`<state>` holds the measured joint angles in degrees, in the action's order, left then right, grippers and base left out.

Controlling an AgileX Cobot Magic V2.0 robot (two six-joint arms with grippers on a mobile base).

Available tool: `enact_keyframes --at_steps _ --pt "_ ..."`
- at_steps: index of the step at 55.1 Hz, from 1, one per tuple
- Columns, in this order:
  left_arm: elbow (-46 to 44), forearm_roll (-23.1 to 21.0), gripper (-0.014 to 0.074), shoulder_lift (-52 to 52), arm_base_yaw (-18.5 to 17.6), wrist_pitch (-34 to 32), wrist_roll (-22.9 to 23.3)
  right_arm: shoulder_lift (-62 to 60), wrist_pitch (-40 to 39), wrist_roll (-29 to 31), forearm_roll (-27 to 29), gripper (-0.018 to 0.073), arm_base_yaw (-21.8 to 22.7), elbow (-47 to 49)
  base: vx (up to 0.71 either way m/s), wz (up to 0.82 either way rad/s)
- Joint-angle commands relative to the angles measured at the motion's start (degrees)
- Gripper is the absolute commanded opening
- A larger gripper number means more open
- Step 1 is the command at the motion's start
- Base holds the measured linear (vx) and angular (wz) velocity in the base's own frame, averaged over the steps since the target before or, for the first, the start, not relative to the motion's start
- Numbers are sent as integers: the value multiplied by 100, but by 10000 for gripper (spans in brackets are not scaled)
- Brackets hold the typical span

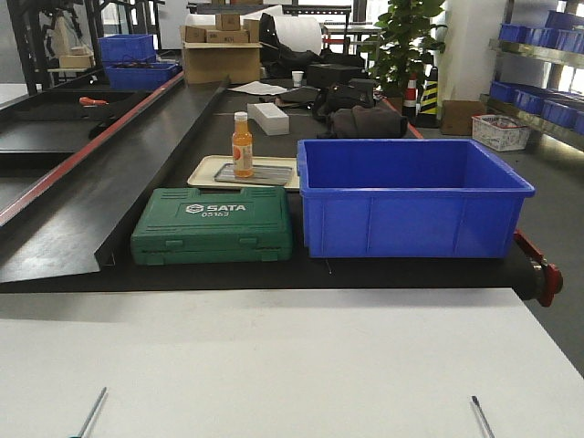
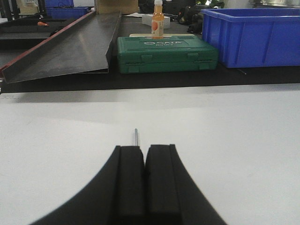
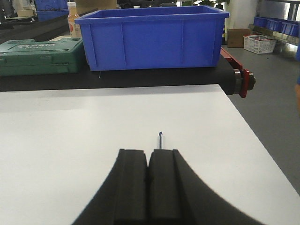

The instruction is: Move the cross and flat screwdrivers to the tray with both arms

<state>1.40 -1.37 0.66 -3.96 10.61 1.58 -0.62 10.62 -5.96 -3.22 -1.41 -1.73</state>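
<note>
**Front view.** A matt white table (image 1: 292,356) fills the foreground, with a black bench (image 1: 228,274) behind it. On the bench at 11 o'clock lies a closed green plastic case (image 1: 212,225), ribbed and lettered SATA. Just beside it at 1 o'clock stands a deep blue plastic bin (image 1: 411,210) with a rolled rim. Its near wall hides its floor. Behind the case a beige tray (image 1: 203,170) holds a flat grey tray (image 1: 269,173). A bottle (image 1: 242,144) of orange liquid with a white cap stands on the grey tray's left end. The left screwdriver (image 1: 91,412) shows as a thin steel shaft at 7 o'clock and the right screwdriver (image 1: 481,417) as another at 5 o'clock. Both are over the table, well apart from the grey tray, and cut off by the lower edge.

**Left wrist view.** The left gripper (image 2: 144,152) has two matt black pads pressed together, with only a seam between them. The left screwdriver's (image 2: 136,137) shaft tip projects at 12 o'clock from behind the left pad. It is not gripped.

**Right wrist view.** The right gripper (image 3: 149,157) has its pads likewise together. The right screwdriver's (image 3: 160,140) tip projects beyond the right pad, and it is not gripped here either. The bin stands at 12 o'clock and the case at 10 o'clock.
</note>
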Motion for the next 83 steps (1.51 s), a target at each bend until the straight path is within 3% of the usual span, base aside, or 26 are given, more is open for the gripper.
enact_keyframes --at_steps 1,48,58,68,77,83 --pt "-136 -20 0 -49 -6 -467 26 57 -496 13 -62 -8 35 -44 0 0" --pt "-136 -28 0 -49 -6 -816 26 57 -572 13 -62 -8 35 -44 0 0" --pt "-140 -47 0 -49 -6 -1208 44 57 -1024 17 -62 -8 35 -44 0 0" --pt "-434 -47 0 -49 -6 -1950 87 76 -2179 -95 -57 -8 35 168 0 0" --pt "-1305 -47 4 -153 -6 -2080 92 595 -1486 -266 -57 -8 35 1244 0 0" --pt "-2021 -47 9 -546 -6 -1624 86 1234 -954 -260 -63 -4 35 1992 0 0"
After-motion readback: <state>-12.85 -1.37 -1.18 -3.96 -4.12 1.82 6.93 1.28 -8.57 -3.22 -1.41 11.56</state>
